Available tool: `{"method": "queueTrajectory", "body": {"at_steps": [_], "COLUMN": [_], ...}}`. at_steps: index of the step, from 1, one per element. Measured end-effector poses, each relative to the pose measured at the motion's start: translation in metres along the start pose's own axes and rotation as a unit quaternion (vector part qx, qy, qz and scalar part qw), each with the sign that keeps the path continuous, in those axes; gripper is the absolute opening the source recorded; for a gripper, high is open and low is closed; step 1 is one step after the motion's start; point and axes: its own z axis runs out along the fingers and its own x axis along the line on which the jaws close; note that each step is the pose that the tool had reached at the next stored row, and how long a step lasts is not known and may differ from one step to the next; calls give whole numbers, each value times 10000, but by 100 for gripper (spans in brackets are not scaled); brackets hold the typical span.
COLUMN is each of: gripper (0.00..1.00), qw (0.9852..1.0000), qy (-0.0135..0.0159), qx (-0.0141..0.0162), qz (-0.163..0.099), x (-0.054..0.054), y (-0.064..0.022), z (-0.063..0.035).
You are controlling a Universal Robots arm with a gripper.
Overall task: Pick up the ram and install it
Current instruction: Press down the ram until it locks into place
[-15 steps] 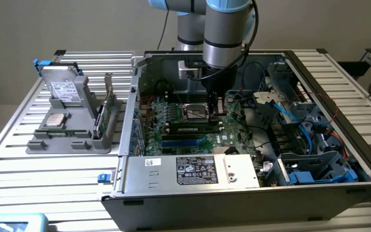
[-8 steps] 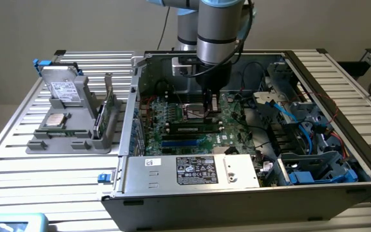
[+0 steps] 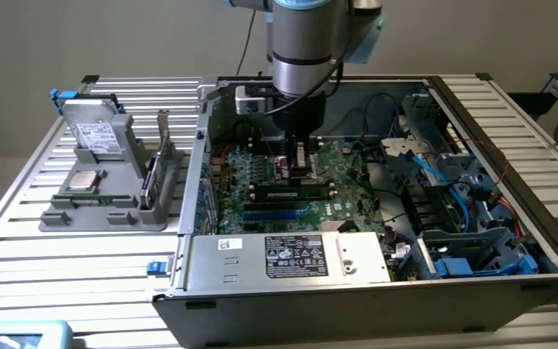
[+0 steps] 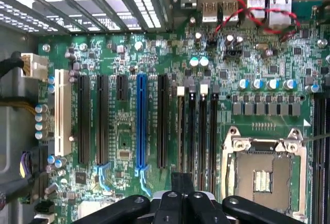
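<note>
**A:** Exterior view, starting from its left: what stood on the counter (image 3: 27,247)?

**B:** A grey holder (image 3: 95,218) with spare parts stood there, well apart from the work. Just to its right was the open computer case (image 3: 259,305), and the arm (image 3: 298,43) reached straight down into it.

**A:** And the fingers (image 3: 301,163)?

**B:** They were low over the motherboard, about mid-case. In the wrist view they (image 4: 176,185) looked drawn together into one dark block, and I saw no stick between them. I judged them closed on nothing.

**A:** So where was the ram (image 3: 293,195)?

**B:** It was inside the case, just beside the fingertips, on the side toward the power supply (image 3: 293,256). It was a dark strip with a pale label, lying along a slot line.

**A:** Its long axis?

**B:** It ran from the exterior view's left to its right, parallel to the blue slot on its near side. The fingers stood over roughly the middle of its length, a little to the far side of it.

**A:** Was it seated?

**B:** I could not tell whether it was pressed home or only resting in the slot. I also couldn't tell if the fingertips touched its top edge or were just clear of it.

**A:** Did the wrist view add anything?

**B:** It looked across the motherboard (image 4: 124,131) with its blue card slot (image 4: 141,121) and open CPU socket (image 4: 263,172).
</note>
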Motion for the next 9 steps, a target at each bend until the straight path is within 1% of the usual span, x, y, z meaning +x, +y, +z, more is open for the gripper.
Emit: {"method": "queueTrajectory", "body": {"at_steps": [3, 4, 9], "gripper": [11, 11, 11], "qw": [10000, 10000, 10000], "qy": [1, 1, 0], "qx": [0, -1, 0], "qz": [0, 1, 2], "x": [1, 2, -7], "y": [130, 154, 184], "z": [-1, -2, 7]}}
